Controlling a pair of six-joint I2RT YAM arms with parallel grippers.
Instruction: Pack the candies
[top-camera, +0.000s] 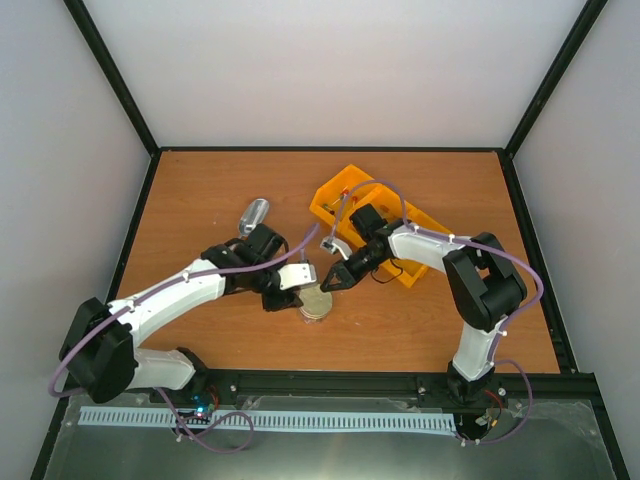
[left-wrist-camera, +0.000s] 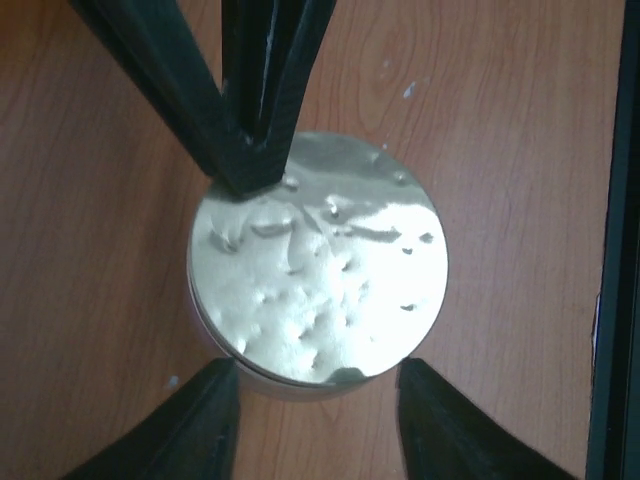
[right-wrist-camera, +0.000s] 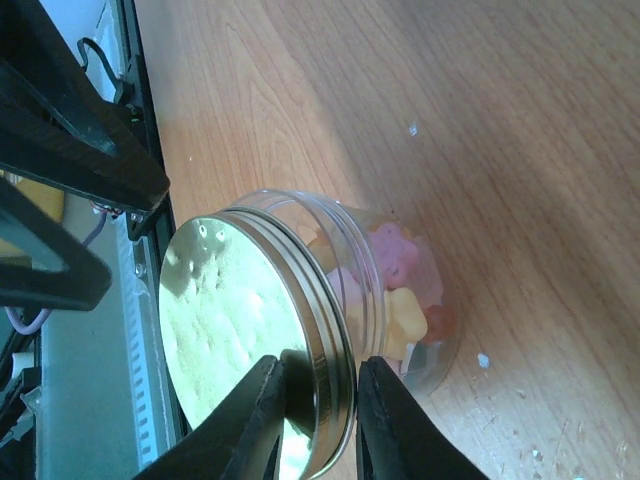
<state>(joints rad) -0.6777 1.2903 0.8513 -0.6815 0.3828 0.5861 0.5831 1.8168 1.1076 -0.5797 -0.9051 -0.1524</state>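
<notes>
A clear round jar (right-wrist-camera: 425, 300) stands on the wooden table and holds the candies (right-wrist-camera: 398, 262), pink, yellow and orange. A shiny metal lid (right-wrist-camera: 230, 330) sits on the jar; it also shows in the left wrist view (left-wrist-camera: 320, 270) and the top view (top-camera: 316, 302). My right gripper (right-wrist-camera: 320, 400) is shut on the lid's rim, one finger on the lid's top face and one below the rim; it shows in the top view (top-camera: 333, 281) too. My left gripper (left-wrist-camera: 315, 400) is open, its fingertips (left-wrist-camera: 215, 400) at the jar's near side; in the top view it (top-camera: 297, 288) is left of the jar.
An orange-yellow bin (top-camera: 335, 195) stands behind the right arm at mid-table. A metal scoop (top-camera: 253, 215) lies on the table behind the left arm. A black frame rail (top-camera: 400, 380) runs along the near table edge.
</notes>
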